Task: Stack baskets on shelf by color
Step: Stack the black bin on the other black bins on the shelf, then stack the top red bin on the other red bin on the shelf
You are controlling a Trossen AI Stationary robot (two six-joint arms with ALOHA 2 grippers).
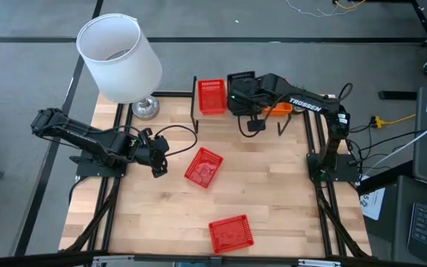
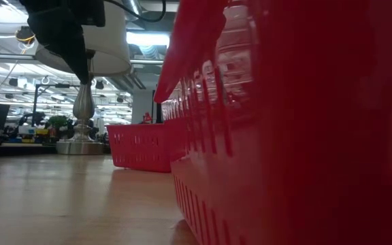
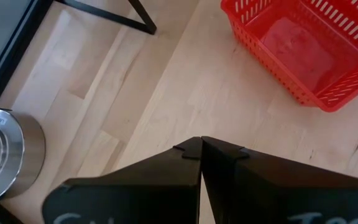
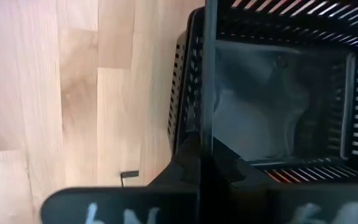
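My right gripper [image 4: 202, 155] reaches over the shelf [image 1: 199, 111] at the table's far edge and is shut on a black basket [image 4: 272, 118], also seen in the high view [image 1: 241, 80]. A red basket [image 1: 212, 96] sits on the shelf's left end. An orange basket [image 1: 280, 110] shows under my right arm, and its colour glows through the black mesh [image 4: 284, 176]. Two more red baskets lie on the tabletop, one mid-table [image 1: 203, 167] and one near the front edge [image 1: 230, 233]. My left gripper [image 3: 201, 146] is shut and empty, hovering left of the mid-table red basket [image 3: 297, 50]. My right gripper pinches the black basket's side wall at its top rim [image 4: 209, 124]. One finger is on the perforated outer face and one is on the inner side. The fingers come from above. Whether the basket's bottom rests on the shelf cannot be told.
A white-shaded lamp [image 1: 119, 58] with a metal base [image 1: 145, 108] stands at the table's far left corner, close to the shelf's left legs. In the low view the front red basket [image 2: 298, 136] fills the right half. Bare wood lies between the two loose red baskets.
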